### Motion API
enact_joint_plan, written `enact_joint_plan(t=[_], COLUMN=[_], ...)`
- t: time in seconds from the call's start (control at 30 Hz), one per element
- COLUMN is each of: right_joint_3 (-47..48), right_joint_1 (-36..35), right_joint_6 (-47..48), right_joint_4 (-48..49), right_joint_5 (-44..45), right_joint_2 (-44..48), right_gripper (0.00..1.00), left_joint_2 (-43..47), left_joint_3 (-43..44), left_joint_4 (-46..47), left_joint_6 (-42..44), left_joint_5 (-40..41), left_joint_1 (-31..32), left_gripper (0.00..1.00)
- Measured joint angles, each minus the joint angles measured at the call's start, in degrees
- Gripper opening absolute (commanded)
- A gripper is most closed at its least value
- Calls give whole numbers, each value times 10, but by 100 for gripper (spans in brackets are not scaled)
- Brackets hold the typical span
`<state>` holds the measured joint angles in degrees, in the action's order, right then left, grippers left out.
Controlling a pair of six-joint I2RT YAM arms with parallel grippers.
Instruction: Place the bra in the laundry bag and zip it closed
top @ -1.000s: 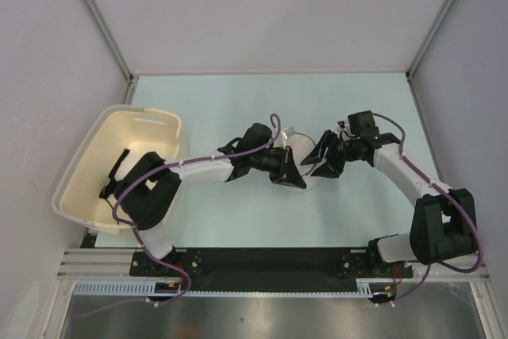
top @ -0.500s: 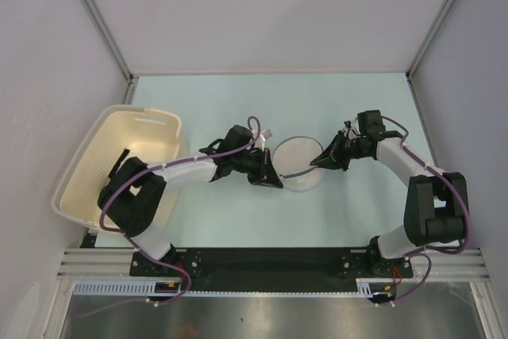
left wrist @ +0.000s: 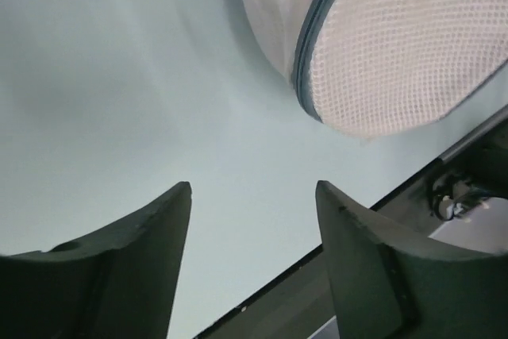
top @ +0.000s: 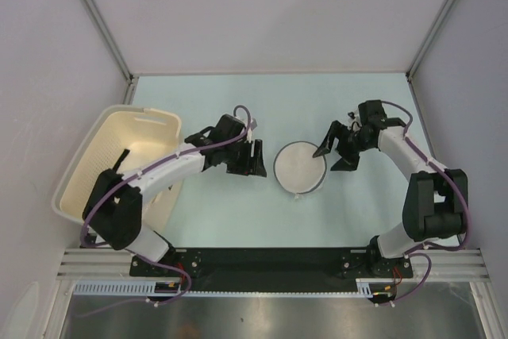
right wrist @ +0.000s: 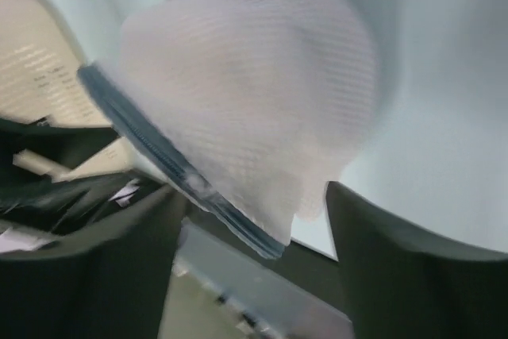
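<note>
You've got one laundry bag (top: 299, 168) lying on the tabletop (top: 238, 109) at centre frame, between two end effectors. The left end effector (top: 257, 164) is spread and empty, just left of the bag. The right end effector (top: 332, 158) is also spread, at the bag's right rim; I can't tell if it touches. I can't pick out the bra from the white bulk under the mesh. One basket (top: 151, 117) sits at the left of the frame.

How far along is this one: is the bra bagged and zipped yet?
Looks done: the laundry bag lies bulging on the table, its zipper shut where visible. No bra lies loose, though I can't make it out through the mesh. In hand: nothing; the left gripper and right gripper stand open, clear of the bag. Left: apparently nothing.
</note>
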<state>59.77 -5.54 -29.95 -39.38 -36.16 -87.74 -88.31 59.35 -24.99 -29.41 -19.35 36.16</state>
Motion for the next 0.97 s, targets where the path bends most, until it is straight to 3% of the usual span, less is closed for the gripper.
enact_joint_plan(t=[0.03,0.23,0.4,0.53,0.63,0.77,0.9,0.97], right_joint_3=[13,75,118,95,19,-155,-350,-407], right_joint_1=[-1,-50,-172,-289,-357,-432,-488,-505], right_joint_6=[7,33,17,-10,-33,-85,-156,-181], right_joint_4=[-16,-112,-154,-135,-72,49,161,191], right_joint_5=[26,218,334,377,381,392,409,414], right_joint_2=[0,43,100,186,273,415,591,674], right_gripper=[100,100,100,100,100,100,99,100], left_joint_2=[10,82,133,220,322,472,641,725], left_joint_3=[5,43,35,-54,-165,-339,-515,-561], left_joint_4=[-16,-66,-43,44,142,285,416,452], left_joint_6=[5,19,14,-3,-30,-85,-152,-183], left_joint_5=[20,129,158,162,162,162,174,178], left_joint_1=[5,108,197,229,242,246,248,248], left_gripper=[75,78,79,84,90,99,99,99])
